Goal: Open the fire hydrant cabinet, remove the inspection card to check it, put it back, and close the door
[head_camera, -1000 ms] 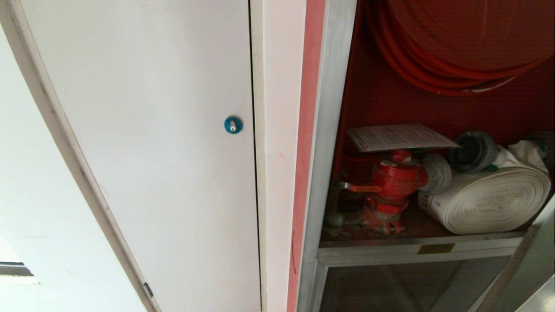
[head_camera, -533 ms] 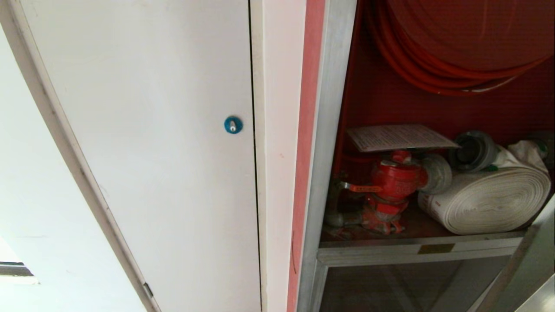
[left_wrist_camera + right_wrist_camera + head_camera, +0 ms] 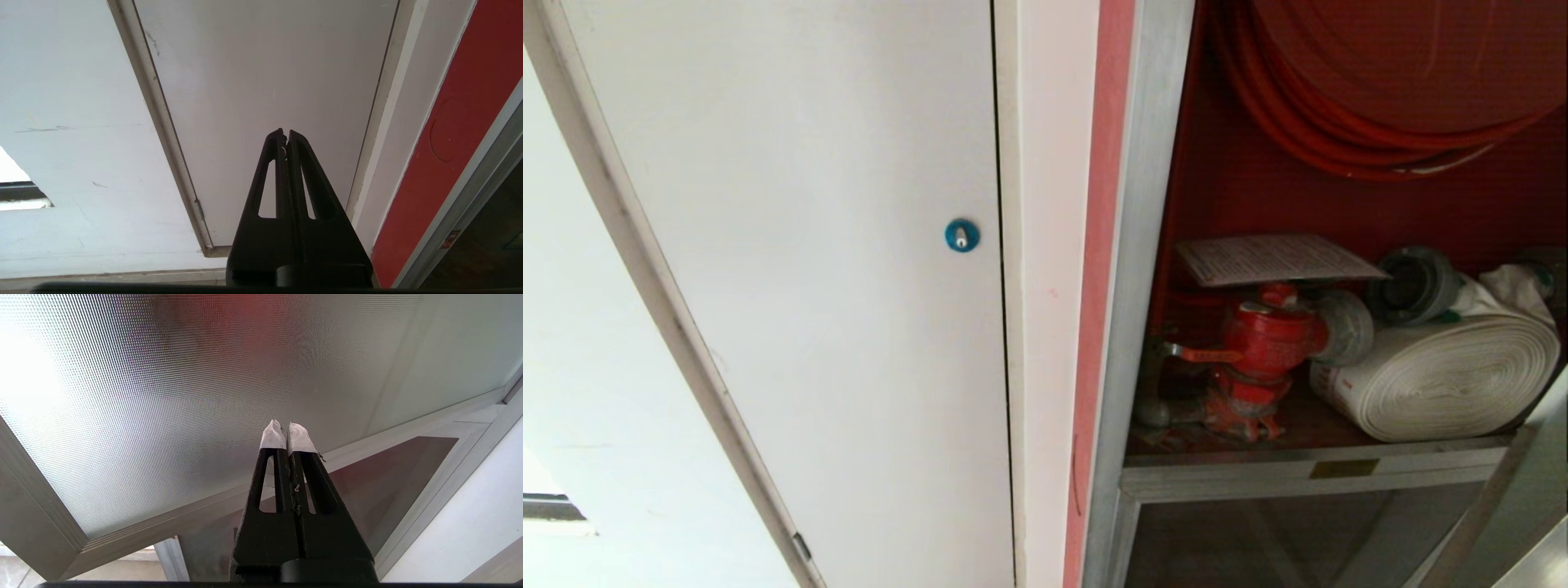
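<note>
The fire hydrant cabinet [image 3: 1143,245] stands open on the right of the head view, red inside. The inspection card [image 3: 1274,258] lies flat on top of the red valve [image 3: 1262,343], under the red hose reel [image 3: 1380,82]. The door [image 3: 1503,523] shows only as a silver frame edge at the lower right; in the right wrist view its patterned glass [image 3: 163,396] fills the space just ahead. My right gripper [image 3: 286,425], with white-wrapped tips, is shut and holds nothing. My left gripper [image 3: 285,132] is shut and empty, facing the plain white panel door [image 3: 265,61]. Neither arm appears in the head view.
A rolled white hose [image 3: 1445,376] with a grey coupling lies right of the valve on the shelf. The white panel door [image 3: 809,245] with its round blue lock [image 3: 962,235] fills the left. A lower glass door [image 3: 1258,539] sits under the shelf.
</note>
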Tool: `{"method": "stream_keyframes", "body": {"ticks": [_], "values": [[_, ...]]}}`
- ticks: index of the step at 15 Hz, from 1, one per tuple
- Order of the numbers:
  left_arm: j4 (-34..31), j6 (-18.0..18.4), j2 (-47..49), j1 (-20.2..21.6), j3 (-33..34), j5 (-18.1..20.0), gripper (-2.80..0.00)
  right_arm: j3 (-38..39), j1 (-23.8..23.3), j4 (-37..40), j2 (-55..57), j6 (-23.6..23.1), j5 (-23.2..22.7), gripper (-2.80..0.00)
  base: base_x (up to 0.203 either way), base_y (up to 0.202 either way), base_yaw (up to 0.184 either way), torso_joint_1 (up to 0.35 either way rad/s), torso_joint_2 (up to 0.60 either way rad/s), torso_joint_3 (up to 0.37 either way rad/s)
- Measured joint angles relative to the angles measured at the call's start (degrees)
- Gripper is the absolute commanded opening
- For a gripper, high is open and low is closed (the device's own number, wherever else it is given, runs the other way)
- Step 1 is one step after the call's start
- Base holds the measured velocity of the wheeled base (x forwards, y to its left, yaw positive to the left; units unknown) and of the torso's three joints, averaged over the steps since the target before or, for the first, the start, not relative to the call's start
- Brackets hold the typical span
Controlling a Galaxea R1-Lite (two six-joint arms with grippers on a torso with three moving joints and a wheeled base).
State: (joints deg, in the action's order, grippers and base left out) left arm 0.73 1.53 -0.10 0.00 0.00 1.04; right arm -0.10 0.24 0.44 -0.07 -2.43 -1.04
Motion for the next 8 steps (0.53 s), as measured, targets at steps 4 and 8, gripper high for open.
{"method": "stream_keyframes", "body": {"ticks": [4,8], "values": [[0.0,0.0,0.0,0.0,0.0,0.0,-2.8,0.0,0.0,0.0,0.0,0.0,0.0,-2.8,0.0,0.0,0.0,0.0,0.0,0.0],[0.0,0.0,0.0,0.0,0.0,-0.1,-2.8,0.0,0.0,0.0,0.0,0.0,0.0,-2.8,0.0,0.0,0.0,0.0,0.0,0.0]]}}
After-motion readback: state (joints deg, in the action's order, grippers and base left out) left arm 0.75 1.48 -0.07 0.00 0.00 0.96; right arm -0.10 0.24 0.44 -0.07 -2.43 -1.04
